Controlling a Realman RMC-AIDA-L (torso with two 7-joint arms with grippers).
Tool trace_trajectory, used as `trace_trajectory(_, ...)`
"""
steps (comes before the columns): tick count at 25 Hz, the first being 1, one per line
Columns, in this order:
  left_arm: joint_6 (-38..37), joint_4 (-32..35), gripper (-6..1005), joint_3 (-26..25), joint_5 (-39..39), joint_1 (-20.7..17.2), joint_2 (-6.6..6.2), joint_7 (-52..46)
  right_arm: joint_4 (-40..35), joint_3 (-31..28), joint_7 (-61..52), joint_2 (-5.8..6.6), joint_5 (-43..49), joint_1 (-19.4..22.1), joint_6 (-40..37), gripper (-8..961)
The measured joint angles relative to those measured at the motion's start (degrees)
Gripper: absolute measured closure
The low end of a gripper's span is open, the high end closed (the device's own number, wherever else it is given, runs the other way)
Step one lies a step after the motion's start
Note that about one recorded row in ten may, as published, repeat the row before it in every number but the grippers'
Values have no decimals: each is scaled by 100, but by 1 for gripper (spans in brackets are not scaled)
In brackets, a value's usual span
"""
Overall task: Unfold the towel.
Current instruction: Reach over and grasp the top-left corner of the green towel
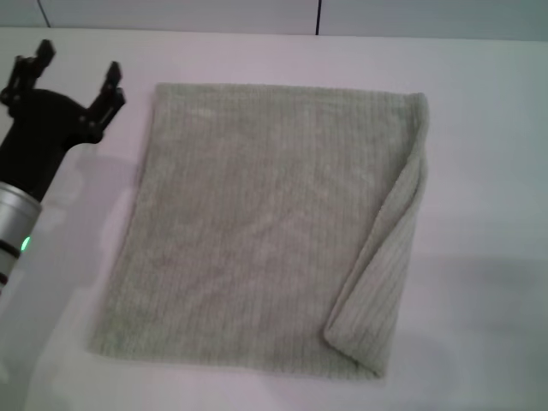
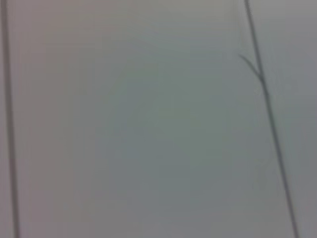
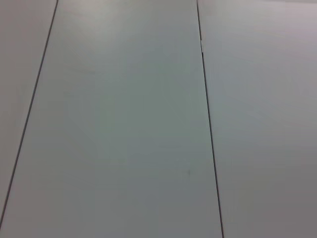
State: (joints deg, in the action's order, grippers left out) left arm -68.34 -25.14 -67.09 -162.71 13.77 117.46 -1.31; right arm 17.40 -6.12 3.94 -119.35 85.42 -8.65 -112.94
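Observation:
The towel (image 1: pixel 257 231) is a pale grey-green ribbed cloth lying nearly flat on the white table (image 1: pixel 488 171) in the head view. Its right edge is folded over in a narrow flap (image 1: pixel 385 265) that runs from the far right corner down to the near right corner. My left gripper (image 1: pixel 73 73) is open and empty, held above the table just left of the towel's far left corner. The right gripper is out of view. Neither wrist view shows the towel or any fingers.
Pale wall panels with dark seams (image 1: pixel 318 15) stand behind the table's far edge. Both wrist views show only such grey panels and seams (image 2: pixel 267 99) (image 3: pixel 208 109). Bare table lies to the right of the towel.

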Motion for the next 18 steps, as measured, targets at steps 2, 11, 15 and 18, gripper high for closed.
trace_trajectory(2,280,-236,152,-25,-110,-36,-3,4,0,-20,1,0,-1,-3,0,220)
trace_trajectory(11,1623,-1395,153,-106,-193,-311,-108,-65,0,-39,0,0,-17,24,2,221)
trace_trajectory(15,3144,-2786,152,-65,-279,-646,-339,78,0,-52,1,1,-26,17,4,221)
trace_trajectory(18,4480,-3836,153,-43,-280,-808,-534,58,0,-57,-36,8,-28,-11,38,221)
